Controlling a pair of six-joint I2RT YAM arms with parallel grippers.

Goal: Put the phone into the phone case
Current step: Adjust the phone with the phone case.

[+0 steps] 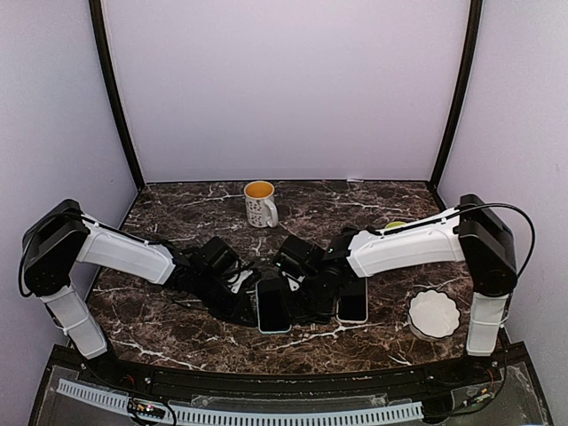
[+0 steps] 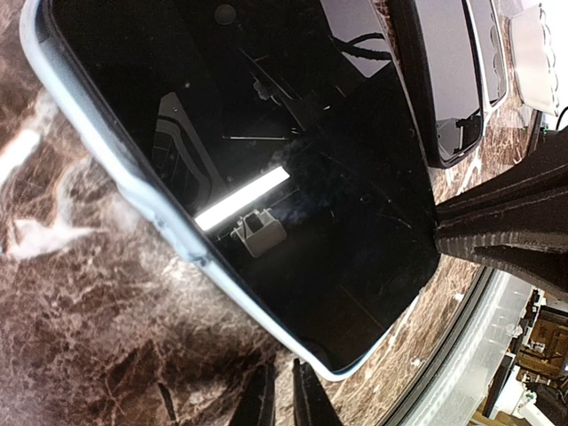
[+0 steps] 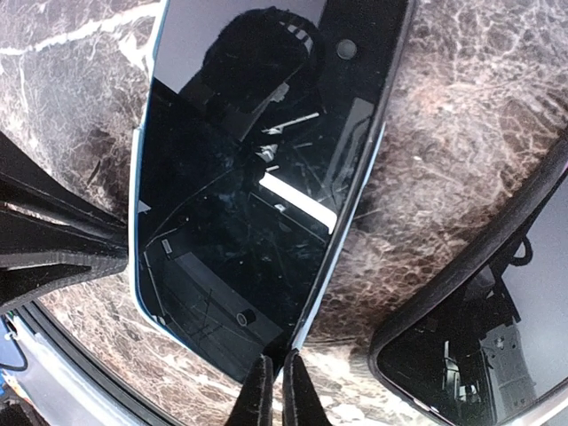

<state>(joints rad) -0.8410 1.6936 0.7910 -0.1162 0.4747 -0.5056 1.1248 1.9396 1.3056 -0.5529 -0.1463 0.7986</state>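
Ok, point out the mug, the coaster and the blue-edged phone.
mug [image 1: 260,208]: top view, on its white side.
coaster [image 1: 434,313]: top view, on its white middle.
blue-edged phone [image 1: 273,311]: top view, on its dark screen.

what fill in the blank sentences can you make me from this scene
The left gripper and the right gripper both have their jaws ____.
The blue-rimmed phone lies with its screen facing ____.
The white scalloped disc lies on the robot's ____ side.
Missing words: shut; up; right.
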